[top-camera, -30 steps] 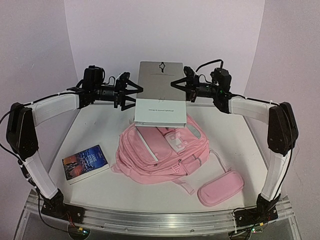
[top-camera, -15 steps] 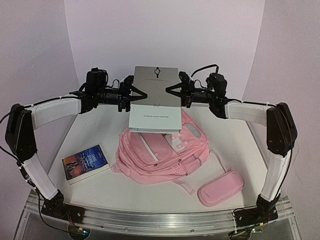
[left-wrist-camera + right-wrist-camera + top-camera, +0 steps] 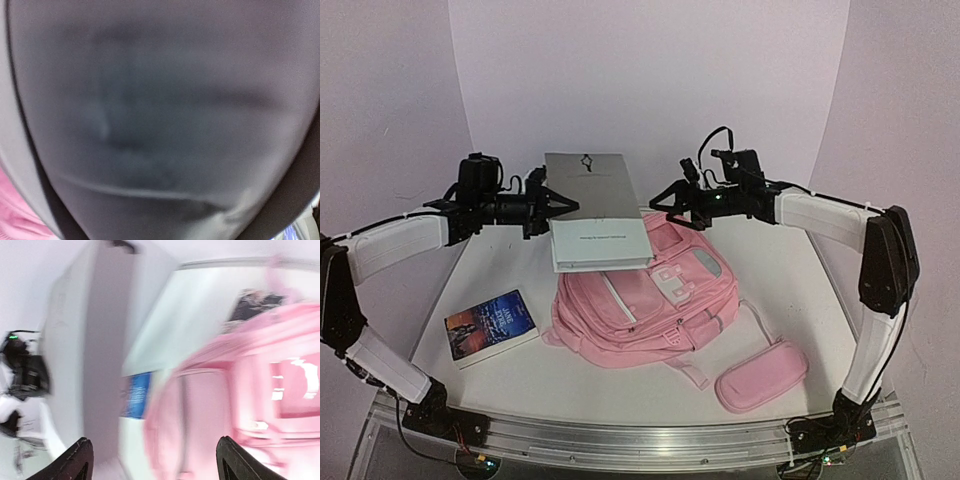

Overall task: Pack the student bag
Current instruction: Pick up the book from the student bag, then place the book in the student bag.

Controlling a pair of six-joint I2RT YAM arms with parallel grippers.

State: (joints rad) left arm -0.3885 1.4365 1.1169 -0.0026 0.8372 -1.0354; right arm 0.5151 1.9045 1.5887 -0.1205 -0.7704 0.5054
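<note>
- The left end effector (image 3: 548,203) is clamped on the left edge of a large grey book (image 3: 595,205). The right end effector (image 3: 662,200) stands apart, just beside the book's right edge.
- The pink bag (image 3: 650,310) lies flat mid-desk (image 3: 790,290), its top under the book. It looks soft, light and floppy, so it is best pinched at the lip of its top opening, where the fabric bunches.
- A blue book (image 3: 490,325) lies to the left of the bag.
- A pencil case (image 3: 761,375) lies near right.

Your right gripper (image 3: 660,200) has open air above it, but the grey book (image 3: 595,205) hangs just to its left, gripped by the left gripper (image 3: 552,203), and the backpack (image 3: 650,310) lies close beneath.
</note>
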